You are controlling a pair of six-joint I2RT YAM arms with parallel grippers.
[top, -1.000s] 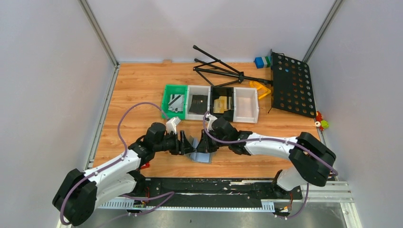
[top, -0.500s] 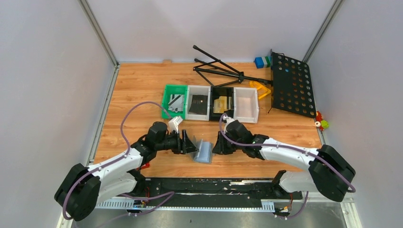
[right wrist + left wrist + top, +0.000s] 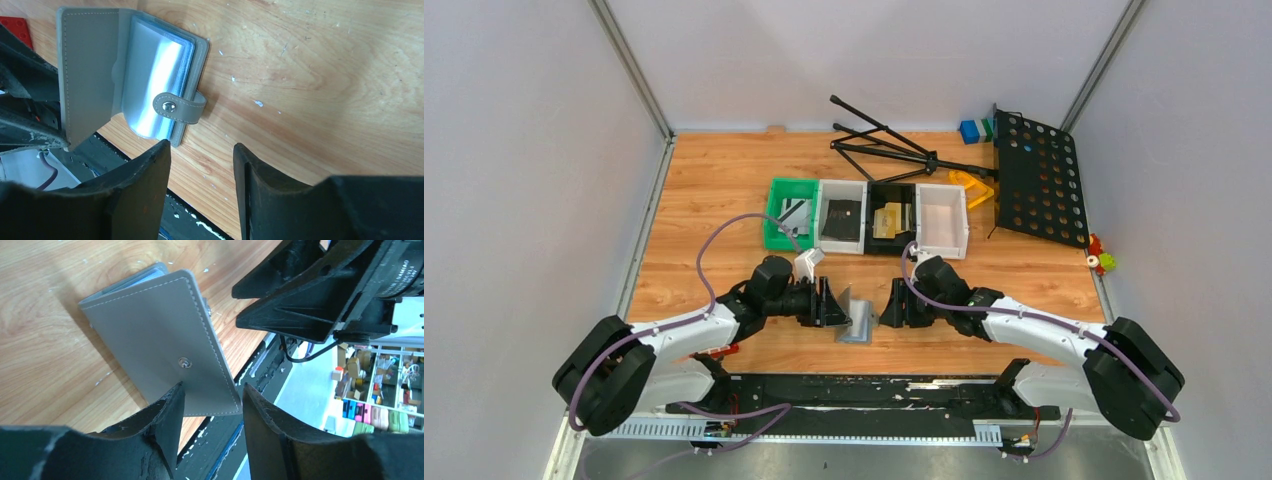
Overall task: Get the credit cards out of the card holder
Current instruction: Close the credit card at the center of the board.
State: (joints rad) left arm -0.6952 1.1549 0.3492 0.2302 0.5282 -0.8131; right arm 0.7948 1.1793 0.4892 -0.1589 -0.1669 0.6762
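The grey card holder [image 3: 861,322] lies part open on the wood between my grippers, one flap raised. The left wrist view shows its outer flap with a snap [image 3: 165,335]. The right wrist view shows its clear sleeves and side tab [image 3: 150,85]; I see no card in them. My left gripper [image 3: 834,303] is open and empty just left of it. My right gripper [image 3: 892,308] is open and empty just right of it. A silvery card [image 3: 796,212] lies in the green tray, a black card [image 3: 842,213] in the white tray, a gold card [image 3: 889,218] in the black tray.
The row of trays [image 3: 943,243] stands behind the grippers. A folded black stand [image 3: 884,145] and a perforated black plate [image 3: 1039,175] lie at the back right. A red block [image 3: 725,350] lies by the left arm. The black front rail [image 3: 874,385] runs close in front of the holder.
Both grippers were close together at the holder. My right gripper has drawn back to the right and my left has shifted slightly right. The holder now lies free between them.
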